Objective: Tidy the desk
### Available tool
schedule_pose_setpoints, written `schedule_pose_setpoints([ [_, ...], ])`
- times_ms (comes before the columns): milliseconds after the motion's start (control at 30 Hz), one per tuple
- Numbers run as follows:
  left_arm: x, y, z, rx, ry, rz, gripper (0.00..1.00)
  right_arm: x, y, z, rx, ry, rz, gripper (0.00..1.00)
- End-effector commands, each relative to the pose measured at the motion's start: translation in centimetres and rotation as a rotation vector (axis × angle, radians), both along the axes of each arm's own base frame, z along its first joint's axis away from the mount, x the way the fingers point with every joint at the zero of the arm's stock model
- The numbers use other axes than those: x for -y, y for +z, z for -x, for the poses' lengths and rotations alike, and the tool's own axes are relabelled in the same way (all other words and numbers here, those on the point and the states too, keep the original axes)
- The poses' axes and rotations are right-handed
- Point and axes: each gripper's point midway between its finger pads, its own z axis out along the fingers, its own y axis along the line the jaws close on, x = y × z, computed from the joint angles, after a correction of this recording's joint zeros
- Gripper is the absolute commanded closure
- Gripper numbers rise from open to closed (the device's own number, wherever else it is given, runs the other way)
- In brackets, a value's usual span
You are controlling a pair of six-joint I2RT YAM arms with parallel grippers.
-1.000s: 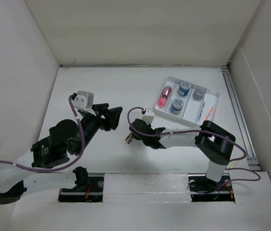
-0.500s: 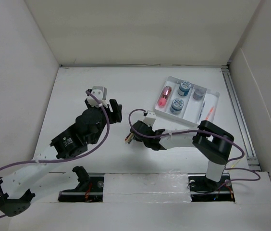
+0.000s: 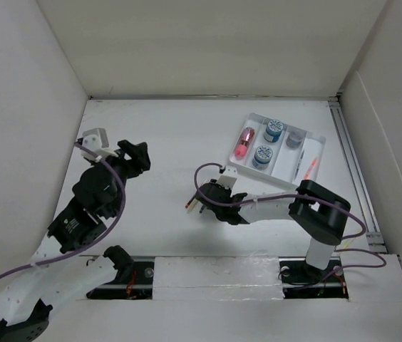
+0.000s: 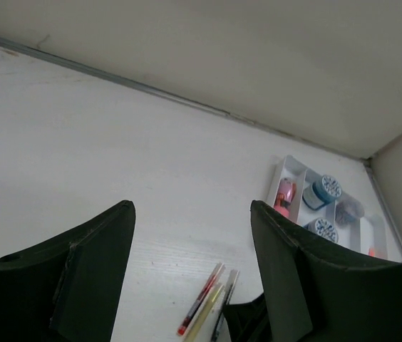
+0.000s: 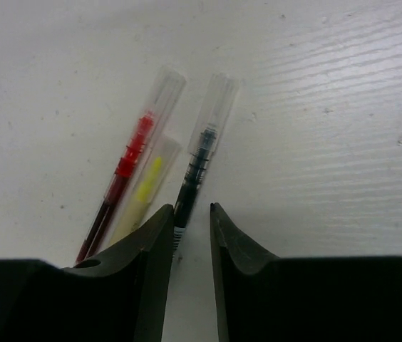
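Note:
The desk [image 3: 172, 128] is a wide white top. Three pens lie side by side on it: a red pen [image 5: 126, 174], a yellow pen [image 5: 142, 187] and a black pen [image 5: 199, 158]. My right gripper [image 5: 190, 208] hangs low over their near ends with its jaws a narrow slit apart. The black pen's end runs along the inner edge of the left finger [image 5: 147, 271], and bare desk shows between it and the other finger. In the top view that gripper [image 3: 199, 201] sits at the pens [image 3: 189, 206]. My left gripper [image 3: 138, 155] is raised at the left, open and empty [image 4: 192, 206].
A white compartment tray [image 3: 316, 137] stands at the back right and holds a pink item [image 3: 244, 142], two blue-lidded jars [image 3: 274, 129], a grey jar [image 3: 294, 140], an orange pen and a dark blue pen. White walls enclose the desk on three sides. A metal rail [image 3: 354, 171] runs along the right edge.
My left arm has swung away from the middle to the left, and its jaws have opened. My right gripper has crept slightly right at the pens and narrowed its jaws.

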Motion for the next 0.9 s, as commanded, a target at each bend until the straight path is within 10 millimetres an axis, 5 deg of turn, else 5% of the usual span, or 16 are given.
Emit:
schedule_pose_setpoints([
  [0, -2.8, 1.7, 0.5, 0.066, 0.122, 0.069, 0.38, 2.8, -0.3, 1.0, -0.002, -0.042, 0.073, 0.69],
  [333, -2.7, 1.2, 0.0, 0.054, 0.151, 0.089, 0.36, 0.6, -0.8, 1.4, -0.028, 0.037, 0.106, 0.62],
  [433, -2.2, 1.4, 0.2, 0.071, 0.111, 0.106, 0.36, 1.9, -2.3, 1.4, -0.063, 0.011, 0.112, 0.66],
  [600, -1.5, 1.8, 0.5, 0.087, 0.058, 0.117, 0.35, 3.2, -2.2, 2.2, -0.067, -0.014, 0.084, 0.9],
  [733, -1.0, 1.8, 0.6, 0.09, 0.03, 0.116, 0.35, 5.3, 0.5, 2.0, -0.026, -0.068, 0.073, 0.96],
  [767, -0.8, 1.9, 0.6, 0.091, 0.018, 0.116, 0.35, 5.5, 2.5, 1.9, 0.004, -0.074, 0.042, 0.97],
  [800, -0.7, 1.9, 0.6, 0.089, 0.012, 0.114, 0.34, 6.6, 3.7, 1.3, 0.036, -0.107, 0.047, 0.97],
  [833, -0.6, 2.1, 0.8, 0.095, -0.002, 0.118, 0.34, 9.4, 6.9, 0.0, 0.083, -0.17, 0.03, 0.97],
  [867, -0.6, 2.1, 0.8, 0.095, -0.002, 0.118, 0.34, 9.7, 6.6, 0.1, 0.078, -0.17, 0.04, 0.97],
])
